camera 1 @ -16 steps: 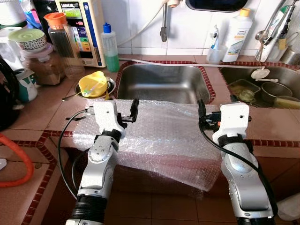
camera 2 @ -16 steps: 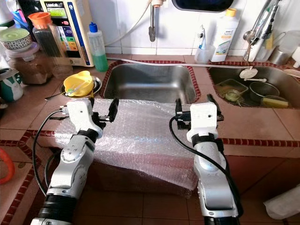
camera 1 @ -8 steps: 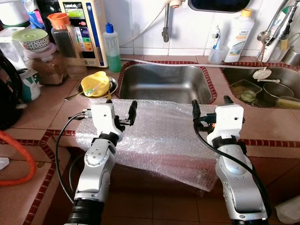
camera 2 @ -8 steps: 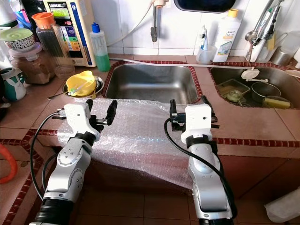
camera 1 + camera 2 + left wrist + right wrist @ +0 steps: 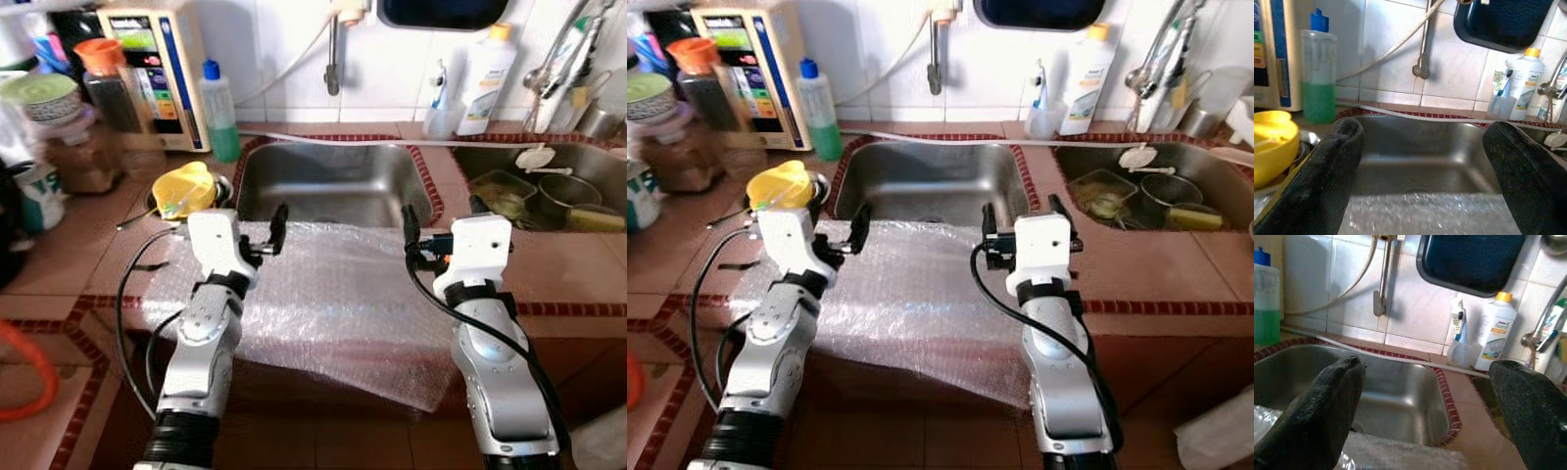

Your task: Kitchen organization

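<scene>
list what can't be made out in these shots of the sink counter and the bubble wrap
- Bubble wrap: part of it is hidden behind the left arm in the eye views.
- Yellow bowl: contents too blurred to identify.
- White bottle: label print too small to read.
- Right sink: cut off by the picture's edge; the dishes inside are unclear.
- Dark object on the wall: cropped at the top.

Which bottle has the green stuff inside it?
The clear bottle with the blue cap, left of the sink. The white bottle on the right has an orange cap.
</scene>
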